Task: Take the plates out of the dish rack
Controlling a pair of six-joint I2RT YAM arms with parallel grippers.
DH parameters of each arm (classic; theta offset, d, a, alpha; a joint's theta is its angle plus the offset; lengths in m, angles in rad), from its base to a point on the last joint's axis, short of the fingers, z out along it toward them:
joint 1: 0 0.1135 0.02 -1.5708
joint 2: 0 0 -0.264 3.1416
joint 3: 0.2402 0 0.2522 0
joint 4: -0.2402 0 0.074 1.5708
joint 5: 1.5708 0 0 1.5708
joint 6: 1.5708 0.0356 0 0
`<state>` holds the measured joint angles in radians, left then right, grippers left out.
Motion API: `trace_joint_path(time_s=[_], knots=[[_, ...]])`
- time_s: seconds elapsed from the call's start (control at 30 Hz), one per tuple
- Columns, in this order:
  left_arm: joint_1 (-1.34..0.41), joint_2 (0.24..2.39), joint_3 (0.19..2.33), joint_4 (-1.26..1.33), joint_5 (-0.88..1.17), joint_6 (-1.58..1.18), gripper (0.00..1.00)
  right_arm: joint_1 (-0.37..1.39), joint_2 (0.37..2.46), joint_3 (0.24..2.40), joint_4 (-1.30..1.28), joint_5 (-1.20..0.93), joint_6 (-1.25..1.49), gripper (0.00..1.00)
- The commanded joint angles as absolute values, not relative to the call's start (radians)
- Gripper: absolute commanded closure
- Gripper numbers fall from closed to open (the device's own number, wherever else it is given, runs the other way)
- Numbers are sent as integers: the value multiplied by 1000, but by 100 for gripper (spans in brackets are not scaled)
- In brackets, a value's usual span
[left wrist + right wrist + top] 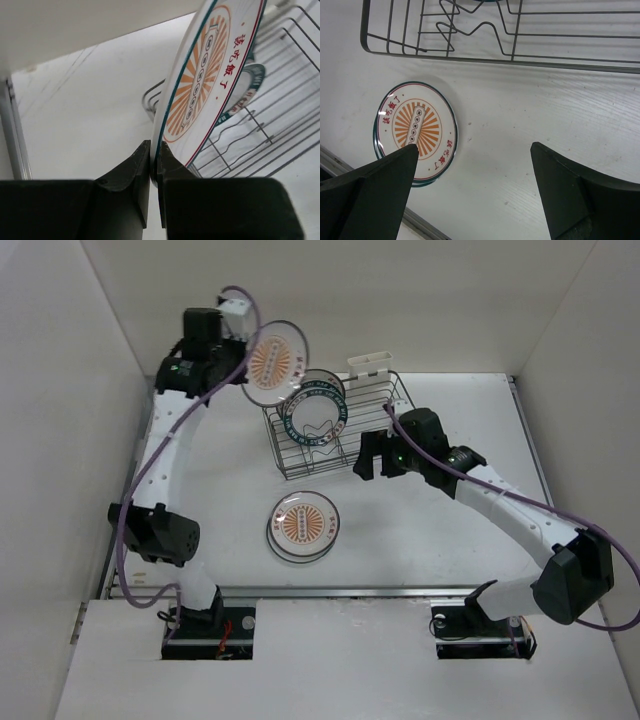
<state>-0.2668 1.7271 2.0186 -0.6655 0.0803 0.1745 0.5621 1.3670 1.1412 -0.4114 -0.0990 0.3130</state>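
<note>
top external, left gripper (154,152) pinching the left edge of a sunburst plate (275,362) held above the dish rack's (315,455) far left corner, teal-rimmed plates (318,405) upright inside, stacked plates (303,525) on open table (450,540) near the front edge, right gripper (474,146) spread wide just right of the rack

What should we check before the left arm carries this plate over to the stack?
1. left claw shut on the sunburst plate at its rim: ok.
2. Held plate clear of the dish rack and the teal-rimmed plates in it: cannot tell, they overlap in the top view.
3. stack on the table uncovered, nothing on top: ok.
4. right claw open, beside the rack, off the stack: ok.
5. Pinch deep enough for the carry: cannot tell.
</note>
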Motion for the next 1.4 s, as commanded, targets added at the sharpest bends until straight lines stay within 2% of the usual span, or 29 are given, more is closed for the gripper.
trace_joint_path(time_s=[0.0, 0.03, 0.17, 0.3, 0.47, 0.57, 0.73, 0.87, 1.03, 1.2, 1.33, 1.37], knots=[[-62, 1597, 2031, -698, 107, -61, 100, 555, 1361, 1158, -368, -83, 337, 0], [45, 1567, 2005, -710, 148, -87, 100, 546, 1361, 1158, -368, -83, 347, 0], [266, 1514, 1847, -767, 362, -123, 100, 546, 1361, 1147, -338, -83, 356, 0], [376, 1561, 1717, -906, 503, -36, 100, 546, 1361, 1138, -319, -83, 365, 0], [497, 1742, 1591, -1031, 685, 75, 100, 537, 1361, 1138, -310, -83, 374, 0], [540, 1864, 1560, -1078, 699, 155, 100, 528, 1361, 1160, -310, -83, 374, 0], [571, 1956, 1522, -1046, 606, 192, 100, 508, 1413, 1235, -255, -112, 347, 0], [571, 2026, 1555, -1087, 578, 216, 100, 508, 1526, 1395, -245, -123, 275, 0], [562, 2059, 1597, -1123, 575, 239, 87, 499, 1750, 1586, -281, -123, 164, 0], [538, 2059, 1597, -1154, 483, 276, 77, 479, 1910, 1729, -253, -94, 152, 0], [538, 2019, 1597, -1154, 440, 301, 55, 457, 2015, 1860, -215, -119, 152, 0], [538, 2007, 1585, -1154, 440, 311, 42, 446, 2057, 1880, -215, -120, 135, 0]])
